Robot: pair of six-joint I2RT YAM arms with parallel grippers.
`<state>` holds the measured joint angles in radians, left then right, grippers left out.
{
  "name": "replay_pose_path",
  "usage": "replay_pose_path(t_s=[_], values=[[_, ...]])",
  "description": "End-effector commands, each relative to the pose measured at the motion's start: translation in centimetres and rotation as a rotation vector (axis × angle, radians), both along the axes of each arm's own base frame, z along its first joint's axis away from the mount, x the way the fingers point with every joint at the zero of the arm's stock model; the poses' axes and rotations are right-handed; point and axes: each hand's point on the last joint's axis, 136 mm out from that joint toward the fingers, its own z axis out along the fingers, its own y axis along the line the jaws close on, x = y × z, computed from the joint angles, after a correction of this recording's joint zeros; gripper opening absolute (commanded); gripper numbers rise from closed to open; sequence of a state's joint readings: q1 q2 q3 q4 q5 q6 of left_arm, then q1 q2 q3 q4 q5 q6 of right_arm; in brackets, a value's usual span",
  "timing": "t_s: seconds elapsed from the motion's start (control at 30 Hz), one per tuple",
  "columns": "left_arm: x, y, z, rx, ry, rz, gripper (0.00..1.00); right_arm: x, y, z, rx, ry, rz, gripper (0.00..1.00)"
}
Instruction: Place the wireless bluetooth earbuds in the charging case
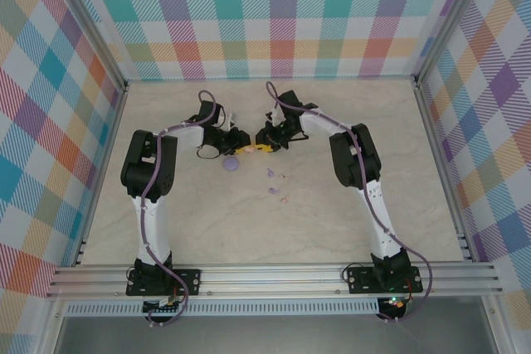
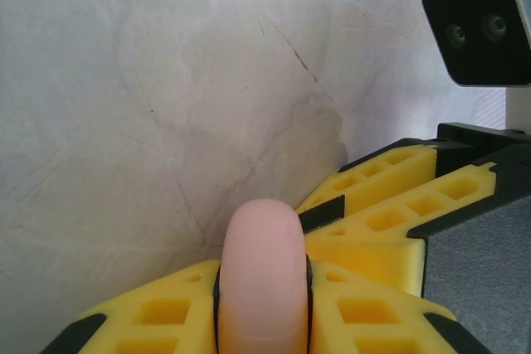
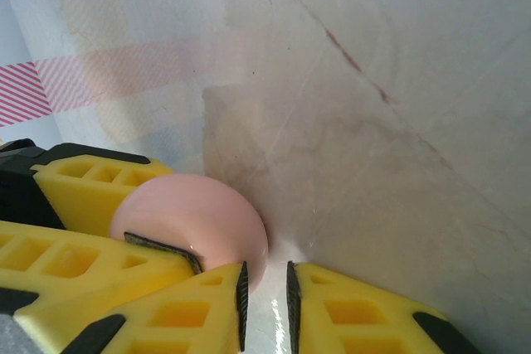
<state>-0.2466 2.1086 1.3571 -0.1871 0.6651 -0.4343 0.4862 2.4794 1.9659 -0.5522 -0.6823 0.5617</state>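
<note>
The left gripper [image 2: 263, 271] was clamped on the salmon-pink disc [image 3: 191, 213] near the table's [image 1: 373, 113] centre, with open surface toward every edge. The right gripper [image 3: 264, 275] met it, its fingers closed to a slit; the disc's rim was not between them. The earbuds [image 1: 272, 191] lay loose just toward the near edge, beside a purple disc [image 1: 231, 165], too small to resolve.

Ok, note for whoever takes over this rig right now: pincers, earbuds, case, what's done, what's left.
Left pincer: shut on the pink disc, apparently the charging case, held edge-on mid-table.
Right pincer: slightly open, tips beside that disc; no grip seen.
Earbuds: a few tiny pieces loose on the table, just right of the purple disc.
Done: no earbud seated.
Left: likely open the pink disc, then insert each earbud.
</note>
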Motion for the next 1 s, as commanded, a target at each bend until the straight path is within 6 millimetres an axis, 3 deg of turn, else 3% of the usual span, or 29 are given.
replay_pose_path(t_s=[0.0, 0.47, 0.97], values=[[-0.4, 0.2, -0.2, 0.020, 0.011, -0.002, 0.29, -0.6, -0.1, -0.2, -0.032, 0.010, -0.001, 0.26], [0.0, 0.4, 1.1, 0.041, -0.018, -0.001, 0.38, -0.5, -0.4, -0.3, -0.052, -0.003, -0.015, 0.29], [0.3, 0.6, 2.2, 0.053, -0.039, 0.010, 0.38, -0.5, -0.6, -0.7, -0.065, -0.002, -0.015, 0.29]])
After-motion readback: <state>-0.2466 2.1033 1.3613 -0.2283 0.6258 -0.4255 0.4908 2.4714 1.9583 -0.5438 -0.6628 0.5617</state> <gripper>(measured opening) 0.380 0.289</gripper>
